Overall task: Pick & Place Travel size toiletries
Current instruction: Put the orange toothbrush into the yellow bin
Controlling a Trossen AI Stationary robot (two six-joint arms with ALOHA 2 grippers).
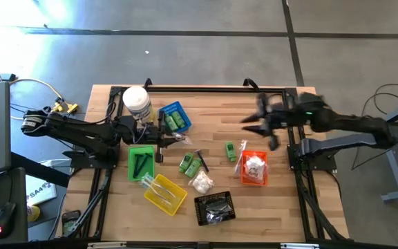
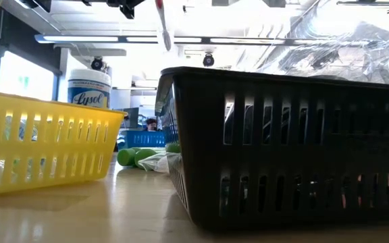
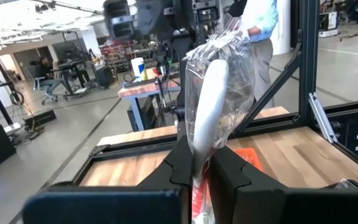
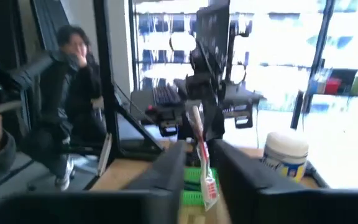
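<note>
Left pincer (image 1: 173, 140) grips a clear-wrapped stick (image 3: 207, 106), a white toothbrush-like item in a crinkled clear wrapper that stands up from between the closed fingers (image 3: 229, 171) in the left wrist view; in the high view it hovers over the tabletop (image 1: 289, 200) between the blue basket (image 1: 174, 117) and the green basket (image 1: 141, 162). Just behind this pincer, toward the arm's base, stands the big white jar (image 1: 136, 102). The blue basket beside it holds small green bottles (image 1: 177, 122), and the green basket holds slim black razors (image 1: 142, 162). A little farther out, two more green bottles (image 1: 191, 164) lie loose on the wood with a white puffy packet (image 1: 202, 183) next to them, and another green bottle (image 1: 231, 150) lies beyond those. The yellow basket (image 1: 165, 193) holds clear-wrapped sticks, the black basket (image 1: 215, 207) holds crumpled clear-wrapped bits, and the orange basket (image 1: 253, 168) holds white packets. Right pincer (image 1: 260, 124) hangs well apart from the left one, over the far right part of the tabletop, above and beyond the orange basket; its fingers look spread in the high view and hold nothing there. People show in the room beyond the table in both wrist views.
</note>
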